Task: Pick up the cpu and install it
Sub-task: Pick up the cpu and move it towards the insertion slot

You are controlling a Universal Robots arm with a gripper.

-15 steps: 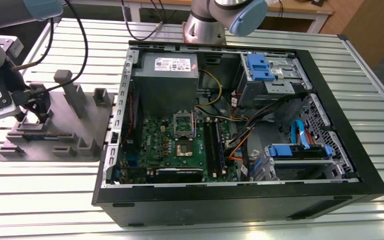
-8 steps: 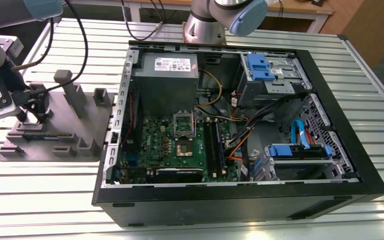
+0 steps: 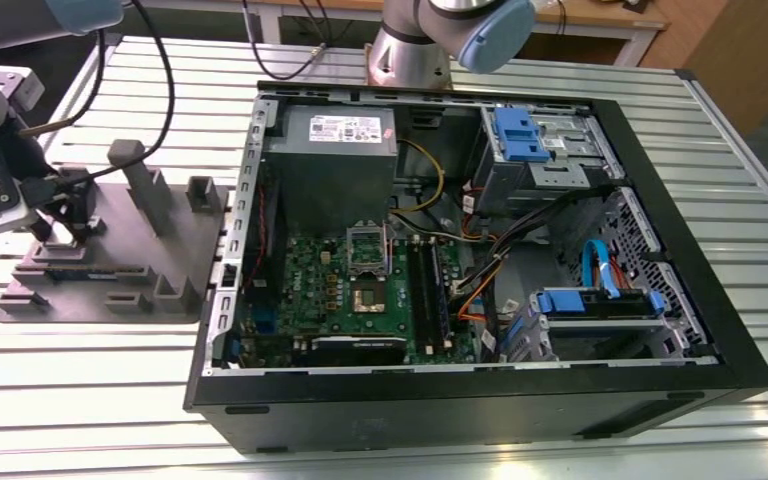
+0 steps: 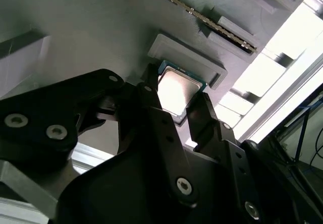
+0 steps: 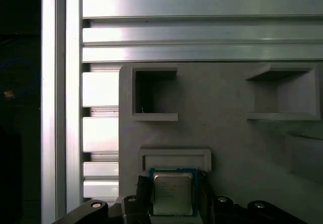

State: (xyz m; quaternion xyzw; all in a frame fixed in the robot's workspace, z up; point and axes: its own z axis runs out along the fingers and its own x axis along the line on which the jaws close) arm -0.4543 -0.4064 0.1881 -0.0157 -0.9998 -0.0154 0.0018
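The cpu [image 5: 173, 198] is a small square chip with a silver top and a thin blue-green rim. It lies against the grey moulded tray [image 5: 227, 133], just beside a low raised frame [image 5: 174, 158]. My gripper [image 5: 174, 182] has one black finger on each side of the chip, pressed against its edges, so it is shut on it. The second wrist view shows the same grip on the cpu [image 4: 177, 87], with the fingers [image 4: 151, 100] flanking it. In the exterior view my gripper [image 3: 67, 222] is low over the tray [image 3: 117, 285] at the exterior view's left.
The open computer case [image 3: 491, 405] lies to the exterior view's right of the tray, with the green motherboard and its bare square socket [image 3: 367, 296] near the middle. Upright posts [image 3: 137, 175] rise from the tray close to my arm. A slatted metal table [image 3: 91, 400] carries everything.
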